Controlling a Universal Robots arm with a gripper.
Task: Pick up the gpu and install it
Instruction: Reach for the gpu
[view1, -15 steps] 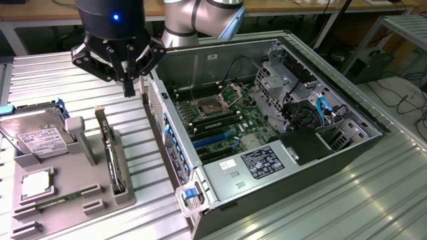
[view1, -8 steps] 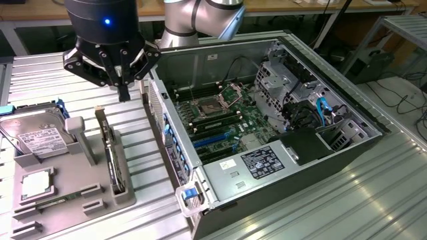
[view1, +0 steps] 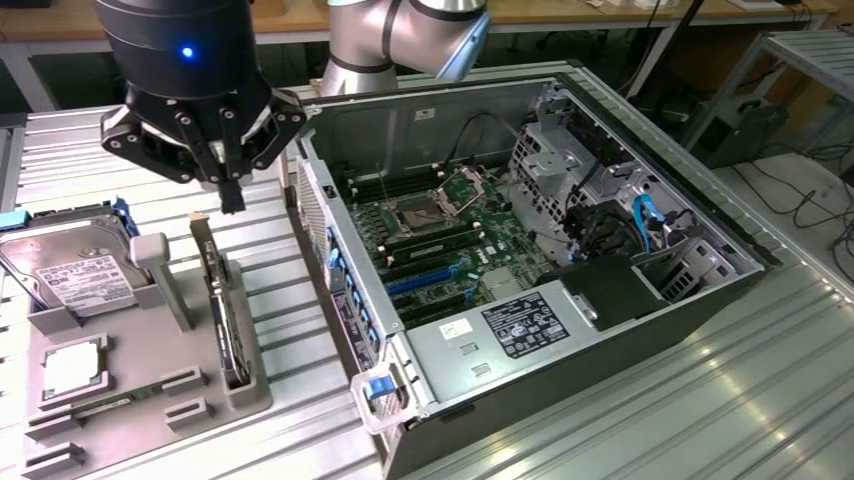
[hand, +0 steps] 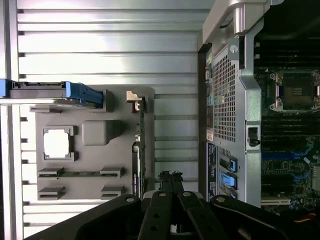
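One gripper (view1: 230, 200) (hand: 170, 176), black, jaws pressed together with nothing between them; hangs above the grey tray (view1: 134, 400) (hand: 125, 160) at its case-side edge, near the gpu (view1: 220, 300) (hand: 141, 142) but clear of it.

Gpu: thin dark card standing on edge in a slot along that same tray edge; pale metal bracket at one end; top edge exposed, open air above it.

On the tray: green memory stick (hand: 80, 174) in low clips; square silver processor (view1: 74, 365) (hand: 56, 143) in a recess; hard drive (view1: 67, 270) (hand: 45, 92), silver with a white label and blue side rails, propped at the tray's end.

Slatted metal table (view1: 694, 400) (hand: 100, 50) under the tray, ribbed and shiny; a bare strip of it between tray and case.

Beyond the tray: computer case (view1: 441, 365) (hand: 225, 90) lying open, perforated grey wall facing the tray; motherboard (view1: 441, 240) inside, blue slots nearest that wall.
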